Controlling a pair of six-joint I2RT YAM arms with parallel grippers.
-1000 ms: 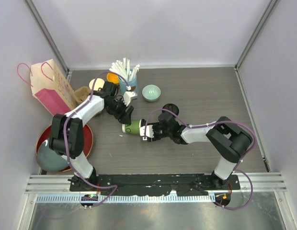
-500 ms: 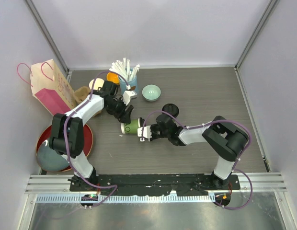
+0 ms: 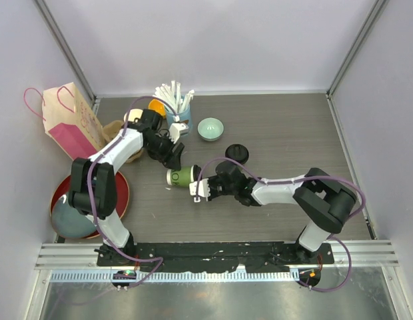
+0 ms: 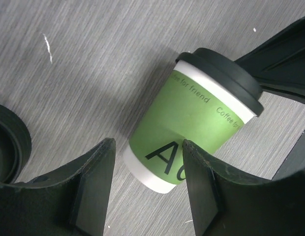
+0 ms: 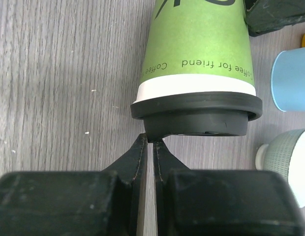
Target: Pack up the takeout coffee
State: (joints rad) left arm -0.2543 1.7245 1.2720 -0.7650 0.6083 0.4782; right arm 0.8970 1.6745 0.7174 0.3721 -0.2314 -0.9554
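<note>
A green takeout coffee cup lies on its side mid-table, its black lid on and its white base toward the left arm. My left gripper is open and hovers over the base end, one finger on each side, not touching. My right gripper is shut, the edge of the lid pinched between its tips. A loose black lid lies on the table behind the right arm.
A blue cup of white straws and a pale green bowl stand behind the cup. A pink-and-tan paper bag leans at the far left. Below it a red tray holds a grey bowl.
The right gripper has closed and slid left, its tips pinching the edge of the lid. The cup has shifted a little to the left. The left gripper stays open and has drawn back slightly.
</note>
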